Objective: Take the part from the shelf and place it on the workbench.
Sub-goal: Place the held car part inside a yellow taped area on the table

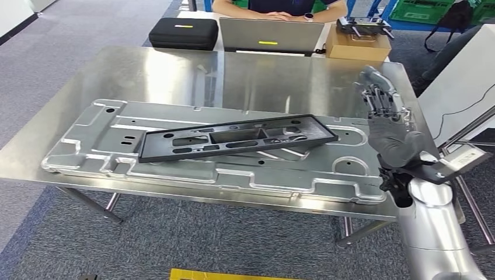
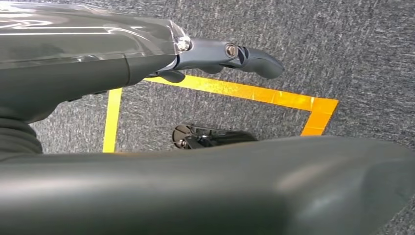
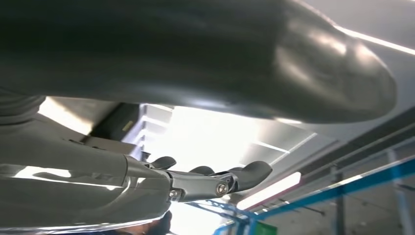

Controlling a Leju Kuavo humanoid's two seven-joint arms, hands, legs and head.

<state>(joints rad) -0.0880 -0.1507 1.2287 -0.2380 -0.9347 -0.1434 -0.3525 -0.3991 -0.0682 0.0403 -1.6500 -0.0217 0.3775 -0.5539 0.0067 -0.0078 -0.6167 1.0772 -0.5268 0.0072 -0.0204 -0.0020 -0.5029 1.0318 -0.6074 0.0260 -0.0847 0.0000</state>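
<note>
While the black part (image 1: 236, 137) lies flat on the grey metal panel (image 1: 82, 153) on the bench (image 1: 175, 70), the right robot hand (image 1: 388, 119) is raised beside it, fingers apart, holding nothing. The left robot hand (image 2: 147, 58) hangs over the carpet, fingers straight and empty.

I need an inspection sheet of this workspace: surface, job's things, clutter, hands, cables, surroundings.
Surface: steel workbench, carrying a large stamped metal panel.
Job's things: black plastic part lying flat across the panel.
Clutter: nothing seen on the bench.
Hands: right hand raised beside the bench's right edge, fingers apart, holding nothing; left hand hangs over the floor, holding nothing.
Cables: thin dark cable at the right.
Surroundings: person at a laptop, black case, cardboard box, yellow floor tape.
</note>
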